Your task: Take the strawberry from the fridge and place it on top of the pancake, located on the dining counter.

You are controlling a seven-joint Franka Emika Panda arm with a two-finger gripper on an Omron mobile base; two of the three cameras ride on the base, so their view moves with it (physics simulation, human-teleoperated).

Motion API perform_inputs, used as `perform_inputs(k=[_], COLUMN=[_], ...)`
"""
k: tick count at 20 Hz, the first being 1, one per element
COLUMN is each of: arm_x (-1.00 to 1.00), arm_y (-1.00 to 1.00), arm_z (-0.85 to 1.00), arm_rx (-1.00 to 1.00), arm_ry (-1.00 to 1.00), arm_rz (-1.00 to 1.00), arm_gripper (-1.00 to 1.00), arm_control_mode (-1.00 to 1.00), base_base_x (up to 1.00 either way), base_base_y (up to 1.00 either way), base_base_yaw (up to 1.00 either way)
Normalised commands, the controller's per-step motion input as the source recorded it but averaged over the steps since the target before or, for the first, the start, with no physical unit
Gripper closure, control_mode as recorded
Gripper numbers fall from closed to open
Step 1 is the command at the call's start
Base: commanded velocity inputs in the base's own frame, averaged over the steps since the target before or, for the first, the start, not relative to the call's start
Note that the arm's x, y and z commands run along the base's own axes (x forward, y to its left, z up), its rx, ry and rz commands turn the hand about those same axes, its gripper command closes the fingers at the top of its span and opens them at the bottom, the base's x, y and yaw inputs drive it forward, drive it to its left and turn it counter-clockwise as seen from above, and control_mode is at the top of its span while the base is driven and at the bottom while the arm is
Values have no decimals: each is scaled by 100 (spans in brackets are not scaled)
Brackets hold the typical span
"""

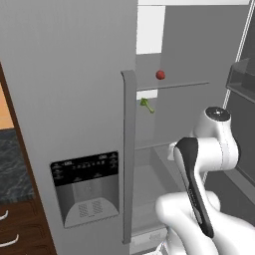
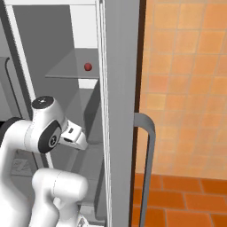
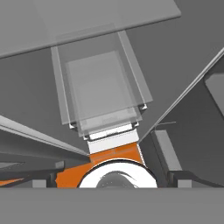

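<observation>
Inside fridge (image 1: 74, 99): strawberry (image 1: 160, 74) is sitting on the upper shelf (image 1: 189, 84), near its front edge.
Hidden: gripper fingertips are lying out of sight behind the arm.
Gripper: jaws are standing fully wide, gripping nothing.
Relation: strawberry is resting well above the hand.
Below shelf: green vegetable piece (image 1: 146, 105).

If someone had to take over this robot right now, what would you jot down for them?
Gripper: open, holding nothing, low inside the fridge.
Fridge: right door open, left door with the dispenser shut.
Strawberry: untouched on the upper shelf, well above the gripper.
Green vegetable piece: one shelf lower; leave it.
Done: fridge opened, arm reaching in.
Left: raise the gripper to the strawberry, grasp it, carry it to the pancake on the dining counter.
</observation>
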Motion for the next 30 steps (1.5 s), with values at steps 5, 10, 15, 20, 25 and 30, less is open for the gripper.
perform_inputs(k=[5, 10, 15, 20, 25, 30], arm_x=[0, 0, 9, 19, 7, 0], arm_y=[0, 0, 0, 16, 3, 0], arm_z=[0, 0, 2, 56, 73, 100], arm_rx=[0, 0, -1, -17, -2, 1], arm_ry=[0, 0, -1, -43, -45, -36], arm_rz=[0, 0, 3, 21, 15, 5], arm_gripper=[-100, -100, -100, -100, -100, -100], arm_control_mode=[100, 100, -100, -100, -100, -100], base_base_x=[11, 4, 2, 0, 0, 0], base_base_y=[-4, 0, 0, 0, 0, 0], base_base_yaw=[0, 0, 0, 0, 0, 0])
